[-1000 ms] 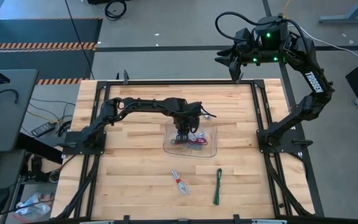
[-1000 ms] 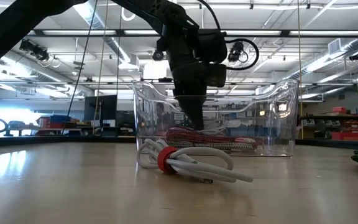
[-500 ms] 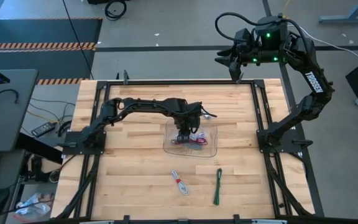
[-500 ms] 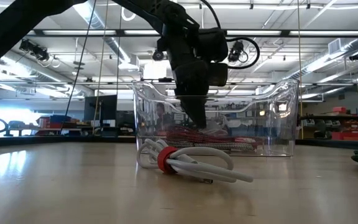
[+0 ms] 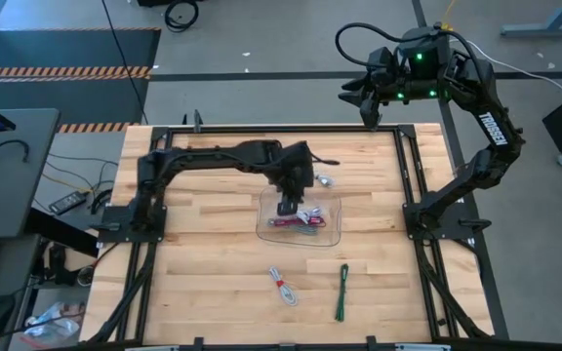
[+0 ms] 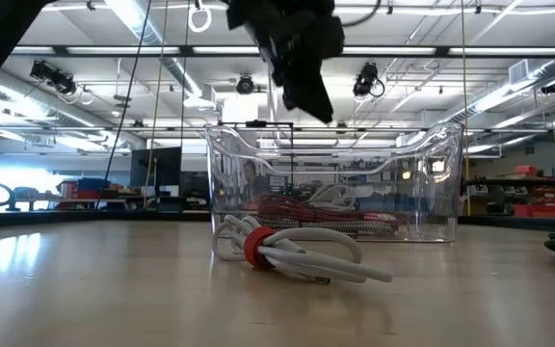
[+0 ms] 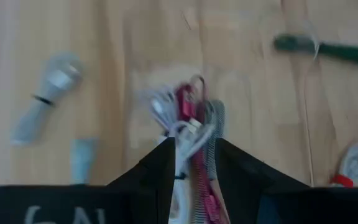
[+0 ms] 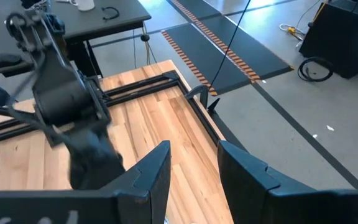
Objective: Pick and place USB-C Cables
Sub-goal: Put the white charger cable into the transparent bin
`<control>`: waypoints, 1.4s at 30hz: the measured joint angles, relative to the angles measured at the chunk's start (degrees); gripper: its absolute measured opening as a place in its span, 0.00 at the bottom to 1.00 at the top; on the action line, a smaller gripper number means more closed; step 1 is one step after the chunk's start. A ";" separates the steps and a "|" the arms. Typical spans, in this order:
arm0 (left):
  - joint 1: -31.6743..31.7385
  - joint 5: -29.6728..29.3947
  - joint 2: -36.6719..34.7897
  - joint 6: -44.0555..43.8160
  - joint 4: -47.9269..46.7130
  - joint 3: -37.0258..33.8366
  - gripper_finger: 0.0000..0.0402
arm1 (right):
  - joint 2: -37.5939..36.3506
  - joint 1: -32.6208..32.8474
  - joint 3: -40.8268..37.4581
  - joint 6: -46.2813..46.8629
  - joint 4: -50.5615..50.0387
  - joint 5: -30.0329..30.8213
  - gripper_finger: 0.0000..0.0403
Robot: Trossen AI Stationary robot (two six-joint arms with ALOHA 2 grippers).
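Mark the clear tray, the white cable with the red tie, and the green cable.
clear tray [image 6: 432,183], low view, right wall.
white cable [image 6: 302,253], low view, bundle's middle.
green cable [image 5: 341,292], high view, mid-length.

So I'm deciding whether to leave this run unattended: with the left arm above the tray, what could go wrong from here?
1. The clear tray already holds a tangle of cables; another drop may land on the pile and spill out.
2. The cables in the tray lie close together, so a grasp could nudge the neighbour.
3. The left gripper hangs low over the tray and might clip its rim.
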 joint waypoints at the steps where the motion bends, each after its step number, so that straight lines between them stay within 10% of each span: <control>1: 0.10 -1.55 -0.87 0.44 0.08 0.03 0.30 | 0.00 0.00 0.00 0.00 0.00 -0.01 0.34; 6: 1.87 -9.31 -3.74 4.43 -0.75 0.04 0.30 | 0.00 0.00 0.00 0.00 0.00 -0.01 0.34; 42: 7.15 -6.33 12.89 7.99 0.51 0.01 0.30 | 0.02 -0.02 -0.01 1.53 0.72 0.01 0.34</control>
